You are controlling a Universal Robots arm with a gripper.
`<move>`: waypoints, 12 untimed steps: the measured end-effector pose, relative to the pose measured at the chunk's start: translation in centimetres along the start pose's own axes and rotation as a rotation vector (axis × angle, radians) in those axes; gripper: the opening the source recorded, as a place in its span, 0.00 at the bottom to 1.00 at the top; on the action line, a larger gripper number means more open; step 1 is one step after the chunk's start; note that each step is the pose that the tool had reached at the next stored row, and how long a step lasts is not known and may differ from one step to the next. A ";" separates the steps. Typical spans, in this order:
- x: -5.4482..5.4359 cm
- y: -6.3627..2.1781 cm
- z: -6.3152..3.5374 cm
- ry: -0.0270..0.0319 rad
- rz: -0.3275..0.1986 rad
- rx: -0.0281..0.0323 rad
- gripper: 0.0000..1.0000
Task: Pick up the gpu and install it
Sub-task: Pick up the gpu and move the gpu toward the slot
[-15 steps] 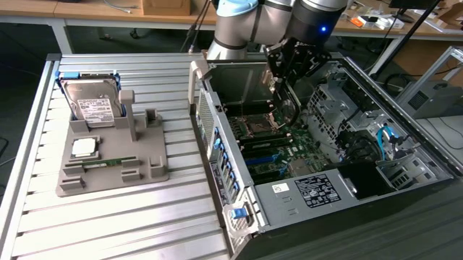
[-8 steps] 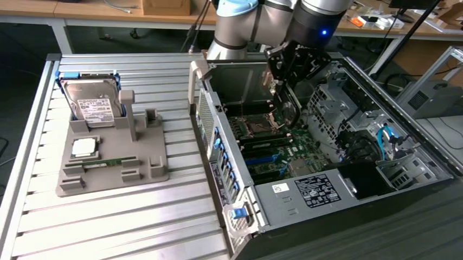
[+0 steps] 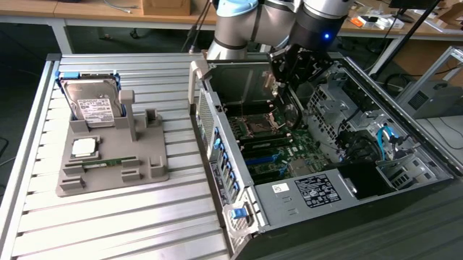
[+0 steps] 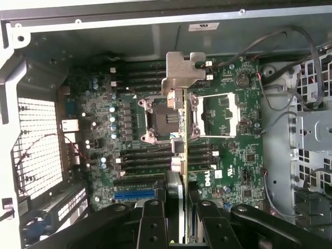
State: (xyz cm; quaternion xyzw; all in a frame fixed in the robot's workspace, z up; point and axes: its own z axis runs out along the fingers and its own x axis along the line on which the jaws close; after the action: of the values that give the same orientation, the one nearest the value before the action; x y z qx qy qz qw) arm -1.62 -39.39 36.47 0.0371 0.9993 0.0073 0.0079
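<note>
Wrist view, jaws: the gripper (image 4: 181, 210) has its black fingers (image 4: 154, 220) clamped on the gpu (image 4: 182, 150), one on each broad face.
Gpu: held edge-on, a thin strip running away from the jaws to its metal bracket (image 4: 184, 72).
Beyond the jaws: the motherboard (image 4: 233, 155), with the processor socket (image 4: 155, 122) behind the strip.
Exterior view: the arm (image 3: 253, 21) reaches down into the open computer case (image 3: 217, 135), and the gripper (image 3: 293, 70) hangs inside it. Well off to the side of the jaws, a grey tray (image 3: 108, 176) carries a hard drive (image 3: 94, 105) and a memory stick (image 3: 105, 161).
Hard to tell: whether the gpu's lower edge touches the motherboard. From outside, the gpu is hard to pick out against the dark gripper.
</note>
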 end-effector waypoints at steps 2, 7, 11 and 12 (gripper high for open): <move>-0.3 -0.01 0.24 0.0005 0.000 0.0002 0.27; -0.8 -0.01 0.63 0.0010 0.000 0.0005 0.27; -1.1 -0.02 0.86 0.0012 0.000 0.0006 0.27; -1.2 -0.02 0.92 0.0012 0.000 0.0007 0.27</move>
State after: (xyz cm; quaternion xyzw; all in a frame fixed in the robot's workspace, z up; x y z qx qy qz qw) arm -0.41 -39.49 35.57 0.0370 0.9993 0.0070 0.0073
